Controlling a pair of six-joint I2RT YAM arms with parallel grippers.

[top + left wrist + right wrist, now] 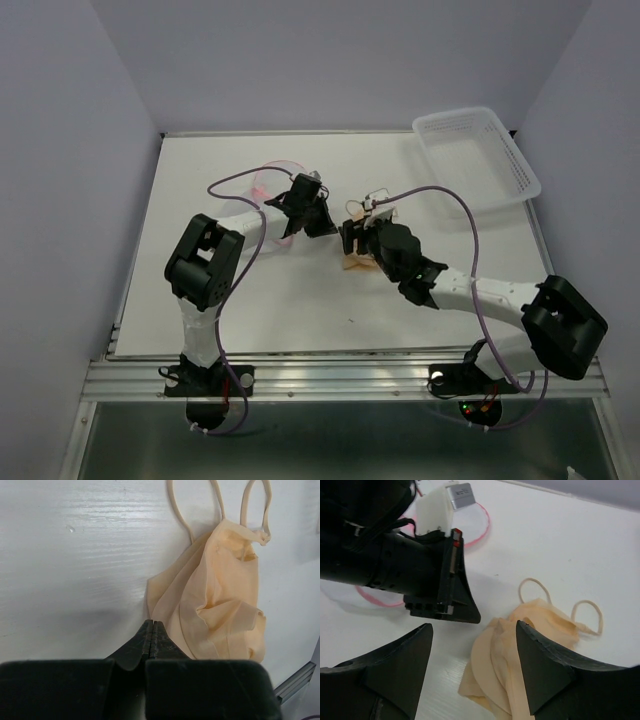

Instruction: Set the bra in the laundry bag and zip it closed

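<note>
From the top, the left gripper (pixel 318 224) sits near the middle of the frame, over the white table (pixel 430 290). The bag (pixel 266 182) lies just up and left of it. It shows as a pink ring, partly hidden by the arm. The right gripper (pixel 357 240) is just to the right of the left one. The bra (pixel 357 264) peeks out below it, a small peach lump on the table. A clear basket (pixel 475 150) sits far off in the upper right corner.

In the left wrist view, the left gripper (pixel 151 630) has its two fingers pressed flat together, with nothing between them. The tip is right at the bra's left edge (I cannot tell if it touches). The bra (pixel 220 605) fills the right half of the frame, all crumpled. Its thin straps loop up to the top edge.

In the right wrist view, the right gripper (pixel 473 630) has its fingers spread wide apart. The bra (pixel 495 670) lies low in the frame between them, partly under the right-side finger. The left gripper (pixel 447 595) pokes in from the upper left. The bag's pink rim (pixel 482 527) curves behind it, near the top.
</note>
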